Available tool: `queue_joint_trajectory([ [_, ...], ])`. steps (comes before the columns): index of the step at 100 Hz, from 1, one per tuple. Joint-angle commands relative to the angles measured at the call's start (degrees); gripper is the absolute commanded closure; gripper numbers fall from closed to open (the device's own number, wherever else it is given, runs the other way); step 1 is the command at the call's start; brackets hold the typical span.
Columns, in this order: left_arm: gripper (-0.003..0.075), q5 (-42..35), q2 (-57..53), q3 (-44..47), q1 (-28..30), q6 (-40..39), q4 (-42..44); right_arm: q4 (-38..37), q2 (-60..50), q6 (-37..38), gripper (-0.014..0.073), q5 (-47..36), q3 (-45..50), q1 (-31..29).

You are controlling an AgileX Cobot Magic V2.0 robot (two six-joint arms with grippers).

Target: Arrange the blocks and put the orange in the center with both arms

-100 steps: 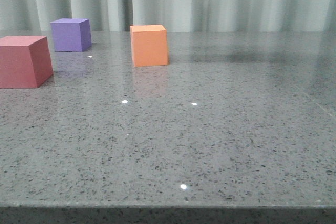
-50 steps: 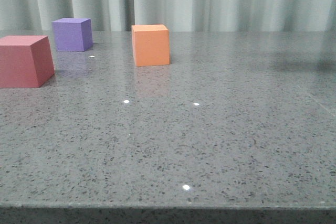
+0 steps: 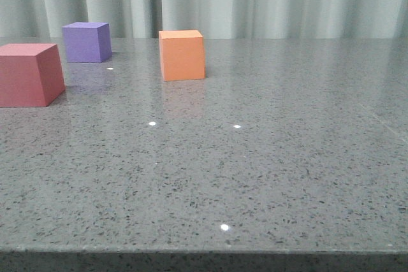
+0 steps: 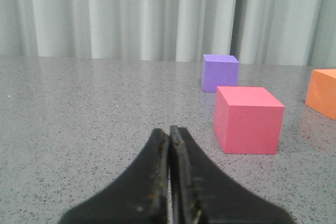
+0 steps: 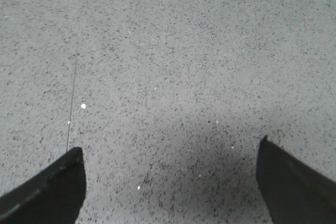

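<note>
Orange cube (image 3: 182, 55) sits free on the tabletop (image 3: 268, 170), toward the far side and left of middle in the front view; nothing touches it. Purple cube (image 3: 87, 42) stands farther back to its left, well apart. Red cube (image 3: 30, 74) is nearest the camera, at the left edge, also apart. As they lie, orange is the rightmost of the three, not between the others, so the centre placement looks not yet done and no row is formed. Left gripper (image 4: 169, 145) has its fingers pressed together, holding nothing, low over the tabletop with the red cube just ahead. Right gripper (image 5: 168, 182) has its fingers spread wide over bare tabletop, no cube in its view. Judgement: task at or near its start; all picking and arranging remains.
</note>
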Motion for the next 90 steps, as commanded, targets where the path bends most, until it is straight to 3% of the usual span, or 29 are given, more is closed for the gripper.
queue_joint_trajectory([
  [1,0.0741,-4.08,-2.12,2.45,0.15,-0.40,-0.44,-0.09,-6.34,-0.64,-0.0052,-8.42,4.60,-0.43],
  [32,0.0741,-4.08,-2.12,2.45,0.15,-0.40,-0.44,0.33,-24.76,-0.64,-0.0052,-23.75,22.57,-0.43],
  [50,0.0741,-4.08,-2.12,2.45,0.15,-0.40,-0.44,0.27,-25.83,-0.64,-0.0052,-34.47,29.00,-0.43],
  [65,0.0741,-4.08,-2.12,2.45,0.15,-0.40,-0.44,0.27,-25.83,-0.64,-0.0045,-36.91,30.62,-0.43],
  [75,0.0741,-4.08,-2.12,2.45,0.15,-0.40,-0.44,0.27,-25.83,-0.64,0.0039,-37.79,30.62,-0.43],
  [90,0.0741,-4.08,-2.12,2.45,0.15,-0.40,-0.44,0.27,-25.83,-0.64,0.0340,-38.25,30.62,-0.43],
])
